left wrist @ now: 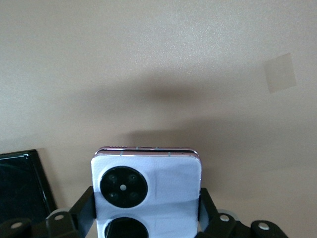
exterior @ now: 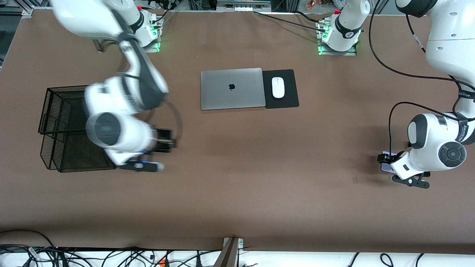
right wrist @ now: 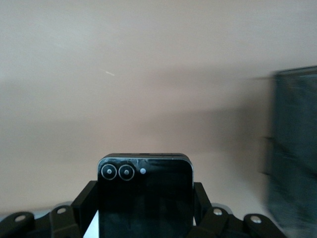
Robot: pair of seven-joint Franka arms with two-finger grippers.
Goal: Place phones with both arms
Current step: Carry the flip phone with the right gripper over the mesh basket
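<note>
The small black folded phone (right wrist: 144, 196) is sitting between the fingers of the right gripper (right wrist: 144, 210), which are closing tight on its two sides, just beside the wire basket (exterior: 59, 129); the basket is lying toward the right arm's end of the table (exterior: 237, 193). The lilac-white phone (left wrist: 147, 191) is being clamped by the left gripper (left wrist: 147, 218), low over the table at the left arm's end. A long black slab (left wrist: 22, 186) is showing only as a cut-off corner beside it; blur is hiding the right gripper in the front view.

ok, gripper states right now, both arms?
Left gripper: closed on the lilac-white phone, at the left arm's end of the table.
Right gripper: closed on the black folded phone, beside the wire basket.
</note>
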